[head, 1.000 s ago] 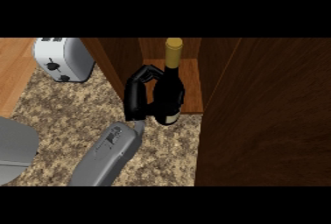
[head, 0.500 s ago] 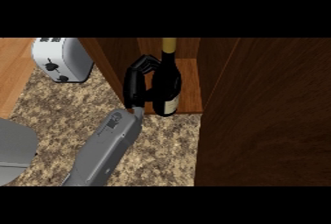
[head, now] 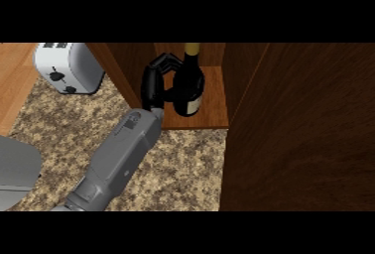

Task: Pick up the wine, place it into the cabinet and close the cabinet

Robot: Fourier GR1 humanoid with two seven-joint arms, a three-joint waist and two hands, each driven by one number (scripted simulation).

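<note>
While the robot hand (head: 152, 84) grips it, wine (head: 192, 79) stands inside cabinet (head: 214, 101)

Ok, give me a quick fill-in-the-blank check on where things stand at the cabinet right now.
1. The fingers of the left hand are curled round the ____.
2. The wine bottle is upright inside the ____.
3. The cabinet door at the view's right stands ____.
4. The white appliance on the counter left of the cabinet is a ____.
Missing words: wine bottle; cabinet; open; toaster.
</note>
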